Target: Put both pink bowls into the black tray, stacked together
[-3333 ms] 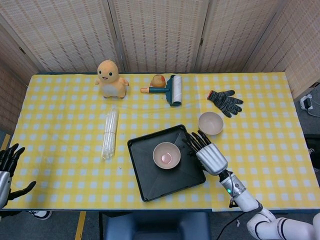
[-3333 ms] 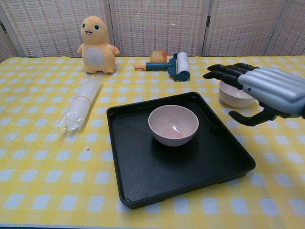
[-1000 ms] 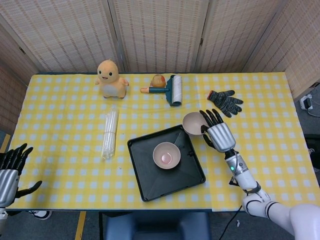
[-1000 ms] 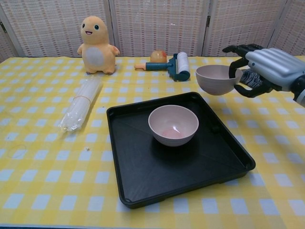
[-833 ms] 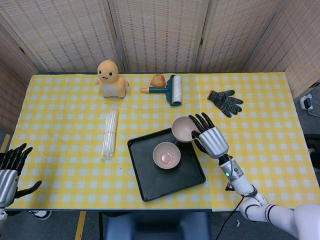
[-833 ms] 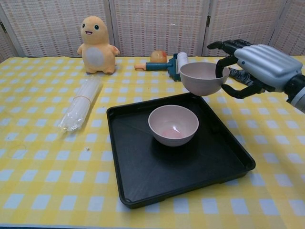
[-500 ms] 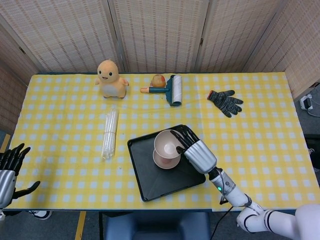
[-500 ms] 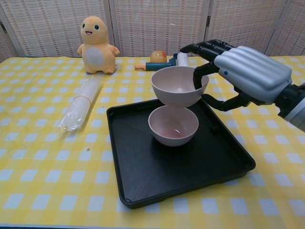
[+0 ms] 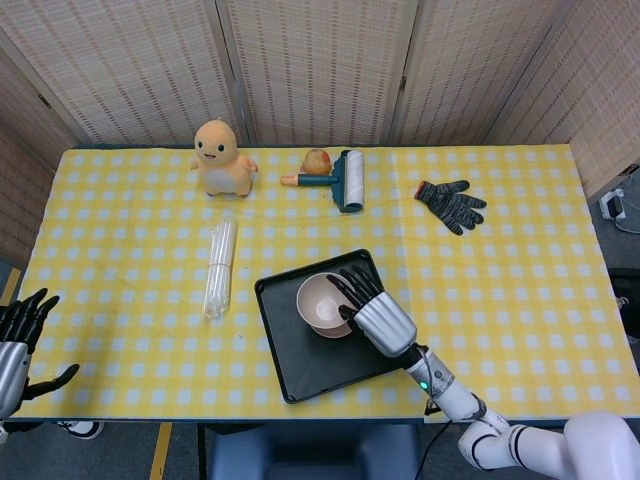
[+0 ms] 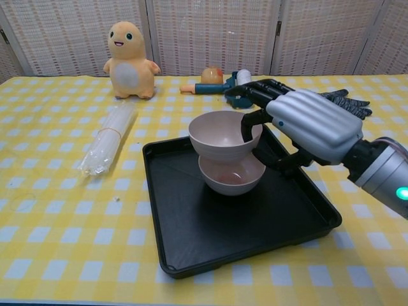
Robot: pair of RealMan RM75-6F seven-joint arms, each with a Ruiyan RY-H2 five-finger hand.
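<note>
Overhead head view, low frontal chest view

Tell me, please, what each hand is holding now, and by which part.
The right hand holds the upper pink bowl by its rim, fingers hooked inside, above the lower pink bowl in the black tray. The left hand holds nothing.

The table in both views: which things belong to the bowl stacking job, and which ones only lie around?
Belonging to the job:
- upper pink bowl, held by the right hand
- lower pink bowl
- square black tray

Only lying around:
- orange plush toy
- lint roller
- black knitted glove
- bundle of clear plastic tubes
- left hand, idle at the edge
</note>
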